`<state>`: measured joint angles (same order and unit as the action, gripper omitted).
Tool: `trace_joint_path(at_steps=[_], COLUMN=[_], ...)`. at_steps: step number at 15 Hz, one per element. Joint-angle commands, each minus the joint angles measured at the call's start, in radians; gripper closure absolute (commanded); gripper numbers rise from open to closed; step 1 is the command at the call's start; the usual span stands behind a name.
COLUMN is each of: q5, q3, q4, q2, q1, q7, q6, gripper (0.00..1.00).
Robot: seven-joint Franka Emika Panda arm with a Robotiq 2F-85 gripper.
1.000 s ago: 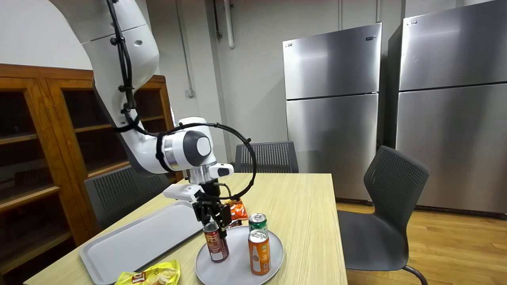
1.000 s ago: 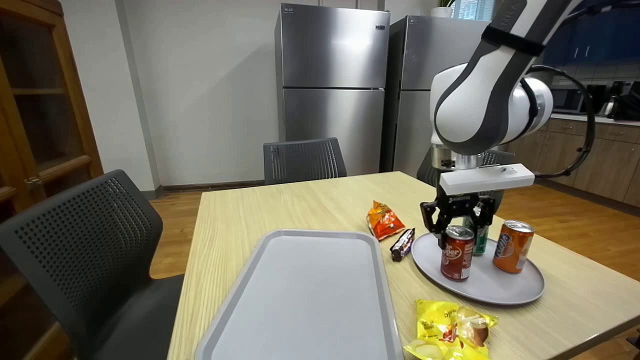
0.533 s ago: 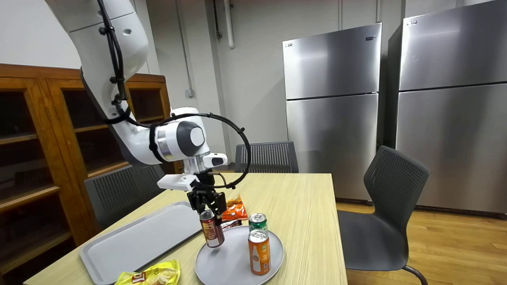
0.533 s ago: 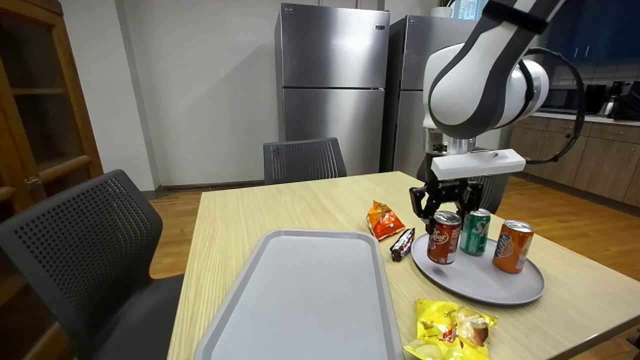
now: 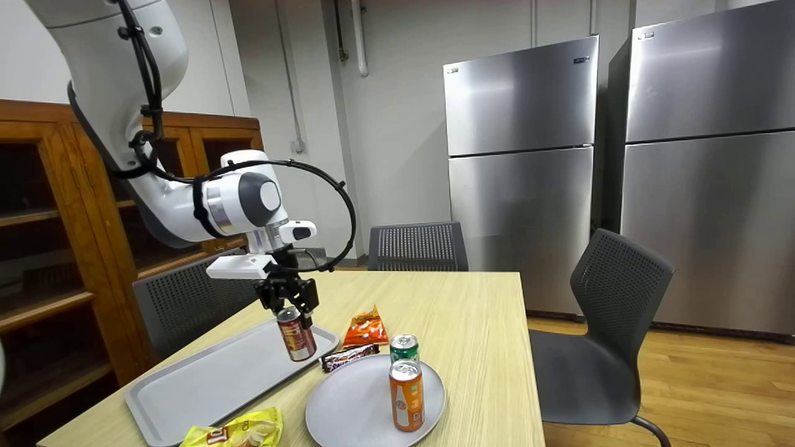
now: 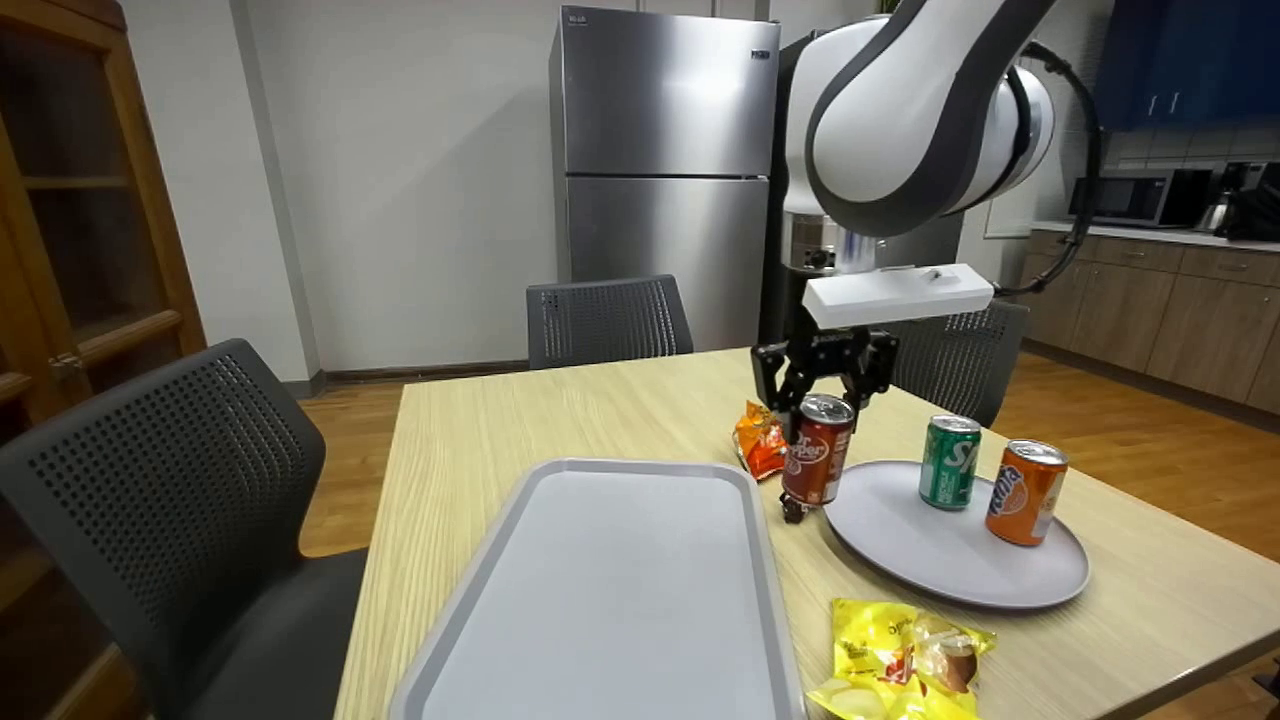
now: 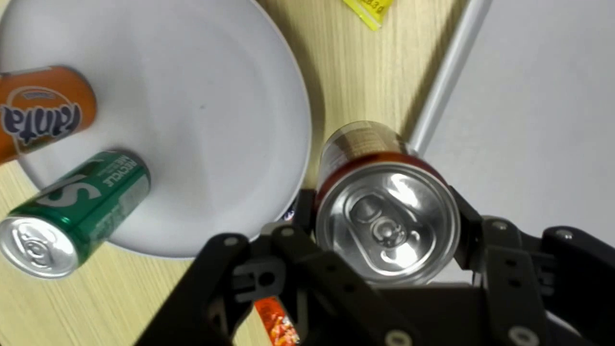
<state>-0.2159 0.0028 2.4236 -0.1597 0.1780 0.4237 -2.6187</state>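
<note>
My gripper is shut on a dark red Dr Pepper can and holds it in the air, slightly tilted. In an exterior view the can appears in front of the grey tray's far end. In the wrist view the can's silver top sits between the fingers, over the gap between plate and tray. The round grey plate carries a green Sprite can and an orange Fanta can, both upright. The long grey tray bears nothing.
A yellow chip bag lies by the tray and plate. An orange snack bag and a dark candy bar lie beyond the plate; the held can partly covers them in an exterior view. Chairs surround the table.
The gripper has lifted the Dr Pepper can off the plate and carried it towards the tray. The other cans, bags and tray have not moved.
</note>
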Motion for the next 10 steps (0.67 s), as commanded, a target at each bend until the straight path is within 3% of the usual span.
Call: trace_joint_path(at_steps=[1,10], q5=[0.01,0.022], q3=[0.059,0.179], q4=[-0.014,-0.091], q2=[0.041,-0.007], q1=[0.034,0.122], q7=[-0.011,-0.037], q6=[0.047,0.079], gripper=[0.61,0.61])
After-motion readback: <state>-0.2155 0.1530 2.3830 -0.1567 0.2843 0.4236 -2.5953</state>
